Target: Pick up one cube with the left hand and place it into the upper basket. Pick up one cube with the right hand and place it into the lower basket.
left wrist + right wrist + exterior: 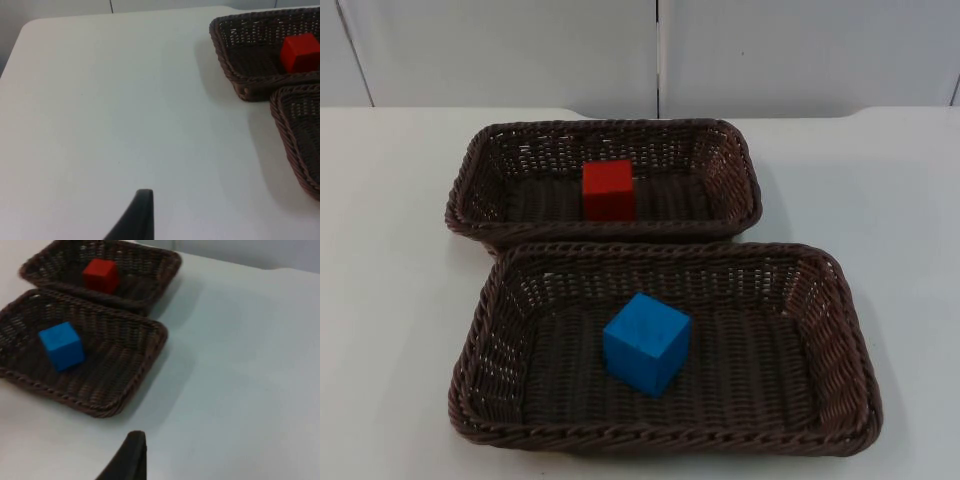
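Observation:
A red cube (609, 190) rests on the floor of the upper brown wicker basket (470, 190). Inside the lower wicker basket (840, 330) a blue cube (646, 342) sits left of centre. My left gripper (142, 210) hangs over bare white table well to the left of the baskets, looking toward the red cube (300, 51) and the upper basket (225, 45). My right gripper (132, 452) hangs over the table on the baskets' right side, apart from the lower basket (145, 355), the blue cube (61, 345) and the red cube (101, 275). Neither holds anything I can see.
The two baskets touch along their long sides in the middle of the white table (390, 300). A grey partition wall (520, 50) closes off the far edge. Open table lies to the left and right of the baskets.

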Available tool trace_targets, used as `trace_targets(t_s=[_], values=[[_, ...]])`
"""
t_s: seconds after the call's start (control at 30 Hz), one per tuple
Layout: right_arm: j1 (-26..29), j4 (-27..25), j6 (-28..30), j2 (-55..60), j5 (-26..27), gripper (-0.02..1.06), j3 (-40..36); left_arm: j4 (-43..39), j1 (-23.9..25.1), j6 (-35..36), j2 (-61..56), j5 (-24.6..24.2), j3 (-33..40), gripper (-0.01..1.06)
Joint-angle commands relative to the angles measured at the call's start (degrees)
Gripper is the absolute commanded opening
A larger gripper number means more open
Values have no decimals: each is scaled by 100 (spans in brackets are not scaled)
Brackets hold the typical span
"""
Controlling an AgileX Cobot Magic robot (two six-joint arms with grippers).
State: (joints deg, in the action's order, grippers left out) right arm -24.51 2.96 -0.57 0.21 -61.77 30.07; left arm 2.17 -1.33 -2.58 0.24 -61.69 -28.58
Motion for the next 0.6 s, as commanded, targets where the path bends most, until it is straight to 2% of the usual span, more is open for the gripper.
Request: trace_targets(t_s=[0.0,0.57], values=[[256,-28,-26,-21,1,105,-50,-4,11,37,-24,1,24,105],[1949,-28,-26,-21,1,105,-50,-4,11,37,-24,1,24,105]])
